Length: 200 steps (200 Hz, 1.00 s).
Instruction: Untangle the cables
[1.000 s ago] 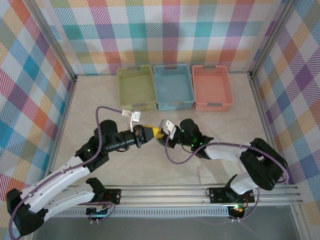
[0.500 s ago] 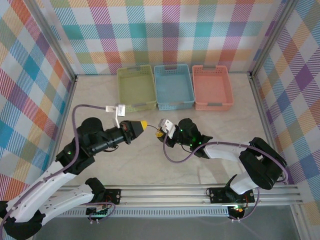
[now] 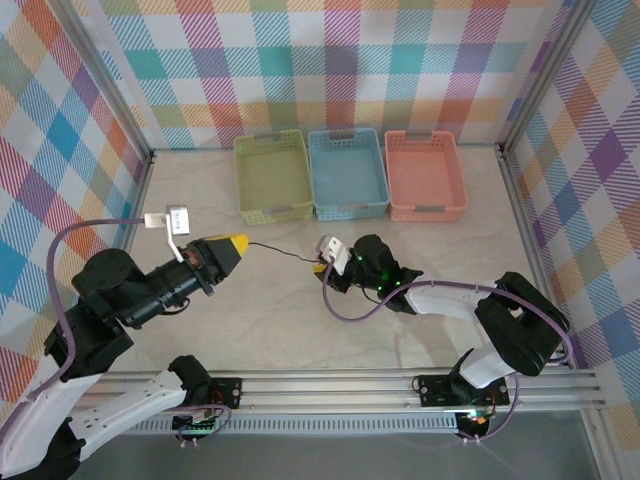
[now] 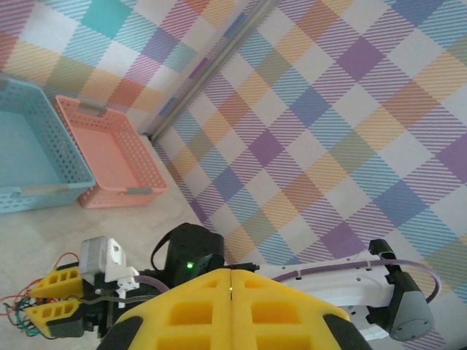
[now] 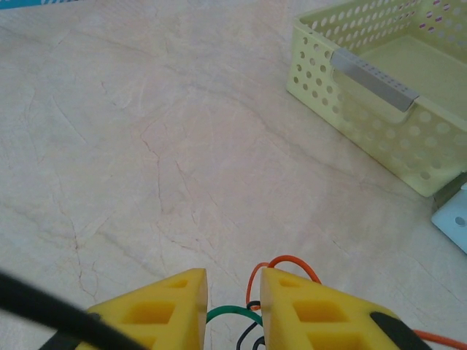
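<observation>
Cables [image 5: 232, 310] in red, green and black sit bunched between the narrowly parted fingers of my right gripper [image 3: 320, 265], mid-table, just near of the green basket [image 3: 272, 178]; it seems to be pinching the knot. My left gripper [image 3: 238, 243] is pressed shut out to the left, and one black cable [image 3: 280, 250] runs from its tip to the bundle, so I judge it has that strand clamped. I read this as the pull-out step, one strand being drawn clear. Next I'd move the left arm further left, slowly, with the right holding firm, watching that the strand slides free instead of tightening the knot.
</observation>
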{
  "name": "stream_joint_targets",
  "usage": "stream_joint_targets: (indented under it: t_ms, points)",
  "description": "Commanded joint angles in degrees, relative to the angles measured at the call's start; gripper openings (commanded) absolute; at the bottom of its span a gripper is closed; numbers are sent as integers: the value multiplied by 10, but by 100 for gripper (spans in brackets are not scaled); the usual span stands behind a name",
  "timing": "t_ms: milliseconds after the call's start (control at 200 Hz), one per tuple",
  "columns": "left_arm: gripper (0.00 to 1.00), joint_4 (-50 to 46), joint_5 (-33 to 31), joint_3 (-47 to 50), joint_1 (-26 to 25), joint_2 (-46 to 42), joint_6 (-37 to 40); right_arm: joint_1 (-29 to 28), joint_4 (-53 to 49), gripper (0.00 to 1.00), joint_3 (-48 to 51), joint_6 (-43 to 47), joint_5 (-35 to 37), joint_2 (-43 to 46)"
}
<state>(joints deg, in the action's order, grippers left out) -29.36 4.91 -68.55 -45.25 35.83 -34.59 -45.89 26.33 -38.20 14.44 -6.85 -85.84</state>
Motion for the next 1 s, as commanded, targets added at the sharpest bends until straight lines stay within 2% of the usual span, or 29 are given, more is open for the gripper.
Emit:
stream_joint_targets:
  t_ms: [0,655,865,995]
  points:
    - [0,-15,-28,-64,-6,-13,39,9,-24,27,-9,-2,18,-9]
    - [0,-78,-67,-147,-7,-50,79,25,-65,27,-29,-21,61,-23]
    - [0,-73,-57,-119,-7,-42,74,28,-58,27,-23,-27,55,-15]
    - [0,-65,-53,-84,-7,-29,62,29,-37,30,-7,-23,21,3]
